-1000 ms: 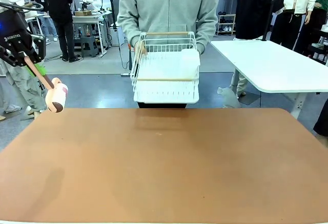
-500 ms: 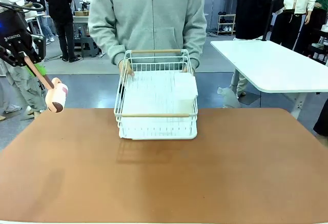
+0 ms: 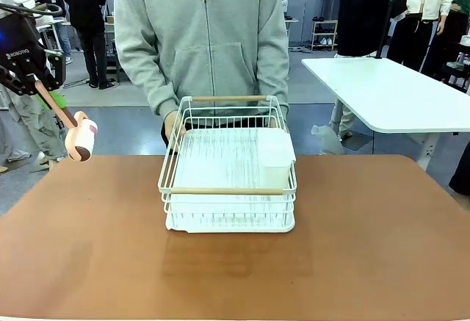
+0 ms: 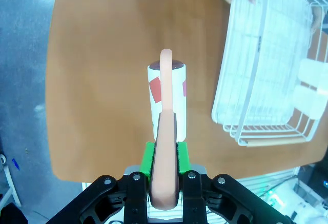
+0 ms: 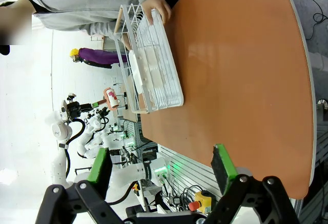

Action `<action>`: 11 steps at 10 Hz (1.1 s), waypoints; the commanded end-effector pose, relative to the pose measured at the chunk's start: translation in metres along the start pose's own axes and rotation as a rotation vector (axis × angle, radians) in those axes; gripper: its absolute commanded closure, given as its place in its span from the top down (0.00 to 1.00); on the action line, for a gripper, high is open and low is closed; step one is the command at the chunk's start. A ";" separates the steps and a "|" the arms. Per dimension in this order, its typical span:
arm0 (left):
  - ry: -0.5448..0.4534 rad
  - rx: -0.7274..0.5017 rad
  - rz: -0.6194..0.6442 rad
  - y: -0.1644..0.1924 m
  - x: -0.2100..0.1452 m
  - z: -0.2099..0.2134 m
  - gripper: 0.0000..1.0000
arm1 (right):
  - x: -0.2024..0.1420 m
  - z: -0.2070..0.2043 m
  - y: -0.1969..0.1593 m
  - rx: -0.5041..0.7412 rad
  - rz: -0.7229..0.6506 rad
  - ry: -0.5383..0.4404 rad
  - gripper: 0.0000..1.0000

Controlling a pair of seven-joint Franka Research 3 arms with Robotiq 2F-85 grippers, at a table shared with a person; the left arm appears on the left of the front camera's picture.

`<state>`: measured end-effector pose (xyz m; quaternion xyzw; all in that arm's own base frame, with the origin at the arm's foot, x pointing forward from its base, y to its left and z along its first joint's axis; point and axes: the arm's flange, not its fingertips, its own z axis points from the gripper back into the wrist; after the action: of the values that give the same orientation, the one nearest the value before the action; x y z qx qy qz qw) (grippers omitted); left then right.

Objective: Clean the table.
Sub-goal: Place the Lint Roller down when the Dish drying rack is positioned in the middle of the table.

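above table's left edge, left end effector clamps lint roller handle; right end effector spread wide, empty.

Lighting was bright and even across all views, apparently from overhead. The table showed a soft, matte sheen with a faint shadow directly beneath the dish rack and a dim patch under the lint roller. In the right wrist view, a pale reflection lay on the tabletop beyond the right gripper, and the background past the rack was overexposed to white. Both wrist views bowed at the edges. The front view was sharp.
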<state>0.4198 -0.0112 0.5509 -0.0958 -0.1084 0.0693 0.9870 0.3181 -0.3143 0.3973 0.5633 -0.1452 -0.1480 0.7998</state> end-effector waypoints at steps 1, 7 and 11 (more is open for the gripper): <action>-0.003 -0.008 -0.020 0.002 0.000 0.001 0.21 | -0.001 0.002 0.005 -0.011 -0.015 0.000 1.00; -0.003 -0.008 -0.020 0.002 0.000 0.001 0.21 | -0.001 0.002 0.005 -0.011 -0.015 0.000 1.00; -0.003 -0.008 -0.020 0.002 0.000 0.001 0.21 | -0.001 0.002 0.005 -0.011 -0.015 0.000 1.00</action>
<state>0.4198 -0.0112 0.5509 -0.0958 -0.1084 0.0693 0.9870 0.3181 -0.3143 0.3973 0.5633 -0.1452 -0.1480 0.7998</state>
